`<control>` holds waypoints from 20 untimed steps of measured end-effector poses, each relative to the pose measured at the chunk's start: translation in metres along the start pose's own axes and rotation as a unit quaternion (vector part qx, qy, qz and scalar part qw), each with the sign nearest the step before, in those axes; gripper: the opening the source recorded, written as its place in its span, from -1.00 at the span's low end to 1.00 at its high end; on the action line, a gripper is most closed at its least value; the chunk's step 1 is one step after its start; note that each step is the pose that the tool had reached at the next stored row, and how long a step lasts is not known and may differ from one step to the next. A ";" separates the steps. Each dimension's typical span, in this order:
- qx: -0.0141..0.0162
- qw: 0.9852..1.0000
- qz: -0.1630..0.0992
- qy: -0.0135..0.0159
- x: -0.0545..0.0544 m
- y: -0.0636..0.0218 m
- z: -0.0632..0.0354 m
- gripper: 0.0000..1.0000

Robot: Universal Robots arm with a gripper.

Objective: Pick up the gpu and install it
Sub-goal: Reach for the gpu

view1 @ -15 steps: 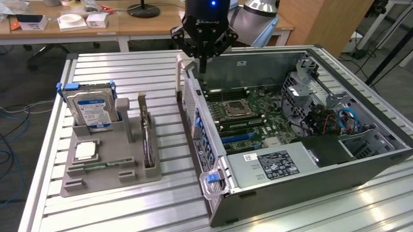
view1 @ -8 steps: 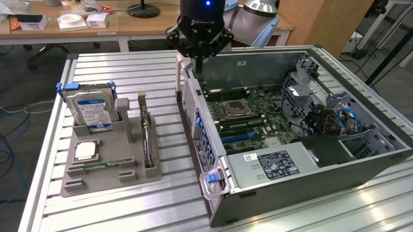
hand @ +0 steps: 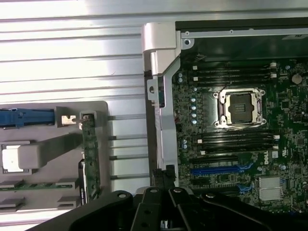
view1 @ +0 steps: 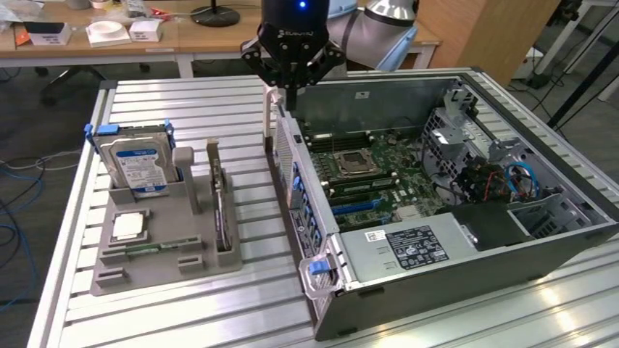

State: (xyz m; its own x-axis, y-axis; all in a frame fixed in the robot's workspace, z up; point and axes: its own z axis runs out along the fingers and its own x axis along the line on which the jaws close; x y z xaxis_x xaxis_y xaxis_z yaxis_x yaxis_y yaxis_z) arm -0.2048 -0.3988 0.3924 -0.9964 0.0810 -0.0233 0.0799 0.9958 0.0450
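The gpu [view1: 220,204] stands on its thin edge in a slot of the gray tray [view1: 145,279], on the side of the tray nearest the computer case [view1: 464,275]. There is one gpu. The tray also holds one hard drive [view1: 140,165] with a blue label, standing up, and one square silver chip [view1: 129,226] lying flat. There is one claw [view1: 288,93]. It is closed and holds nothing. It hangs over the far corner of the open case, well apart from the gpu. Inside the case lies one green board [view1: 387,170] with one square socket [view1: 353,165] and one blue slot [view1: 363,206]. Everything sits on one metal table [view1: 174,101].
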 end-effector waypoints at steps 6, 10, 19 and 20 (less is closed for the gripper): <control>0.000 1.000 0.000 0.000 0.007 -0.0006 -0.0001 -0.79; 0.000 1.000 0.000 0.000 0.013 -0.0008 -0.0002 -0.79; 0.000 1.000 0.000 0.000 0.025 -0.0014 -0.0003 -0.79; 0.000 1.000 0.000 0.000 0.026 -0.0014 -0.0003 -0.79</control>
State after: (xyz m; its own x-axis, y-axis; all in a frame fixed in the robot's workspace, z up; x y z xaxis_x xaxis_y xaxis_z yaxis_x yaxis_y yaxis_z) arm -0.2309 -0.3982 0.3920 -0.9964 0.0811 -0.0233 0.0800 0.9958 0.0451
